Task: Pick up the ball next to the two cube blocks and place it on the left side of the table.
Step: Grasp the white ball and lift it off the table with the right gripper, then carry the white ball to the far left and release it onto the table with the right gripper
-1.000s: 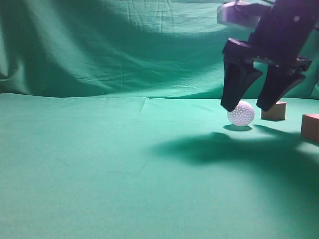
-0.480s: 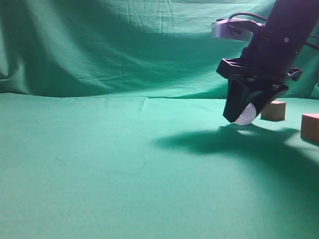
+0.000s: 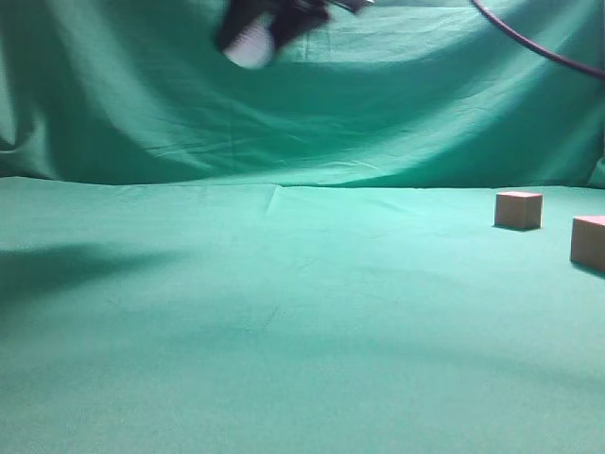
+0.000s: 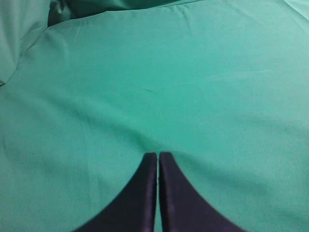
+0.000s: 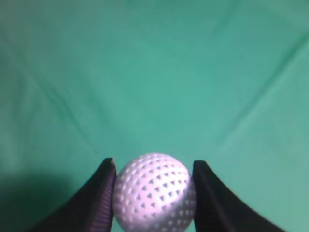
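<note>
The white dimpled ball [image 5: 154, 193] sits between the two black fingers of my right gripper [image 5: 154, 166], which is shut on it. In the exterior view that gripper [image 3: 257, 43] holds the ball [image 3: 251, 45] high above the green table [image 3: 284, 312], left of centre near the top edge, blurred. The two reddish-brown cube blocks stand on the table at the right: one [image 3: 519, 209] further back, one [image 3: 589, 242] at the right edge. My left gripper [image 4: 158, 155] is shut and empty over bare green cloth; it does not show in the exterior view.
A green draped backdrop [image 3: 142, 104] hangs behind the table. A dark cable [image 3: 539, 47] crosses the top right corner. A broad shadow [image 3: 66, 265] lies on the cloth at the left.
My right gripper closed on the ball beside the cubes, lifted it off the table and carried it up and to the left. The cubes have not moved.
</note>
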Controlling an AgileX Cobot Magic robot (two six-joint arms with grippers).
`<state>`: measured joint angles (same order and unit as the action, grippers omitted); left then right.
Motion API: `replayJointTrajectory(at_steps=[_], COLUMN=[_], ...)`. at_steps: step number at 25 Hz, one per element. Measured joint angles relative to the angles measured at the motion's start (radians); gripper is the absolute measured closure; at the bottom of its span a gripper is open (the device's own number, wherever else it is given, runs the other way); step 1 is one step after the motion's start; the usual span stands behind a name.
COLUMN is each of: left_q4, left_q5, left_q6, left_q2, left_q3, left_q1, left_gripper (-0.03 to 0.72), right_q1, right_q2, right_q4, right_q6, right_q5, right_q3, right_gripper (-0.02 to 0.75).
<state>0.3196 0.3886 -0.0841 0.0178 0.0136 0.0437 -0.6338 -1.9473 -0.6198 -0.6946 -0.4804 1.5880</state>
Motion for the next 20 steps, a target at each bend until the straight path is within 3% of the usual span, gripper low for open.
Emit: replayJointTrajectory(at_steps=[3,10,15,20], left_q4=[0.0,0.0,0.0,0.0], left_q5=[0.0,0.0,0.0,0.0], left_q6=[0.0,0.0,0.0,0.0], left_q2=[0.0,0.0,0.0,0.0], left_q3=[0.0,0.0,0.0,0.0], left_q1=[0.0,0.0,0.0,0.0], left_gripper=[0.688,0.688,0.688,0.688], right_q1=[-0.092,-0.236,-0.279,-0.291], right_q2=[-0.108,-0.458,-0.642,-0.701], right_q4=[-0.028,-0.037,-0.037,-0.039], right_q6=[0.0,-0.002,-0.002,-0.002], right_q5=[0.088,0.124,0.14,0.168], right_q3=[0.146,0.503,0.669,0.702], right_gripper=[0.427,0.427,0.427,0.427])
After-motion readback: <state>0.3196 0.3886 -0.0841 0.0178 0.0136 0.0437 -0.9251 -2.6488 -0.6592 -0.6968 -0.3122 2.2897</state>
